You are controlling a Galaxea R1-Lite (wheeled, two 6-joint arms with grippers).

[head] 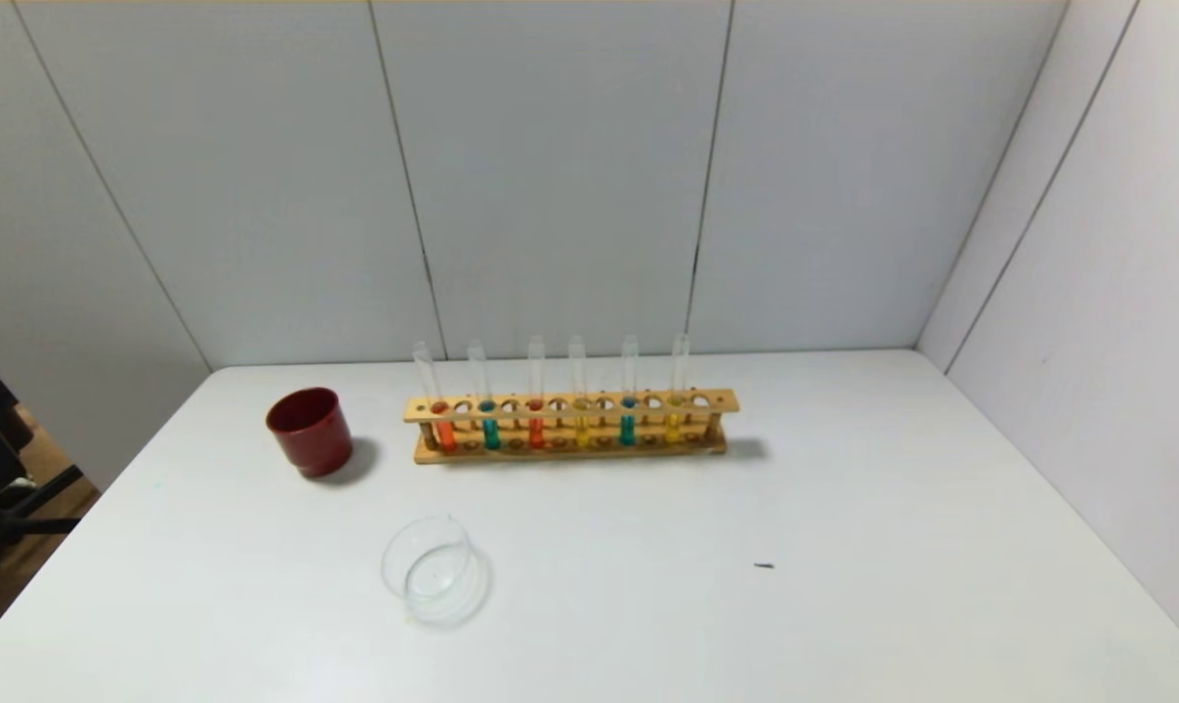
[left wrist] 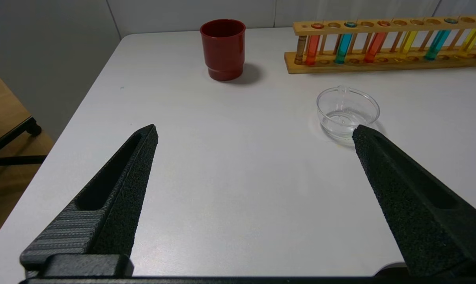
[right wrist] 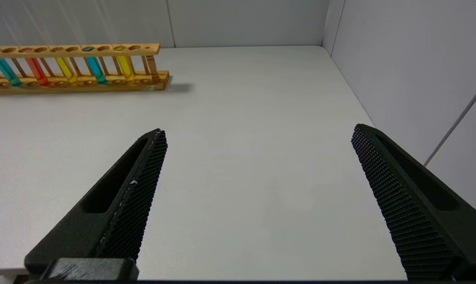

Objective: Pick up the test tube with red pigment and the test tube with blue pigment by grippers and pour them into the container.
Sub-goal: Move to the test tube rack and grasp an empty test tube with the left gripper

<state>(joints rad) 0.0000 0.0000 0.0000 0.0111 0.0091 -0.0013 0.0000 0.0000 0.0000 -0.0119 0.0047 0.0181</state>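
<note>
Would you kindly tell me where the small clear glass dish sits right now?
In the head view, the small round clear glass dish sits on the white table, left of centre, nearer the robot than the dark red cup and wooden rack.

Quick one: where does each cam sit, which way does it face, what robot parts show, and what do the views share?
Head: high, facing forward and down on the table, rack, red cup and dish; no robot parts.
Left wrist: low over the table's left side, facing cup, dish, rack; open left gripper shows.
Right wrist: low at right, facing the rack's right end; open right gripper shows.
Shared: the rack, in all three.
</note>
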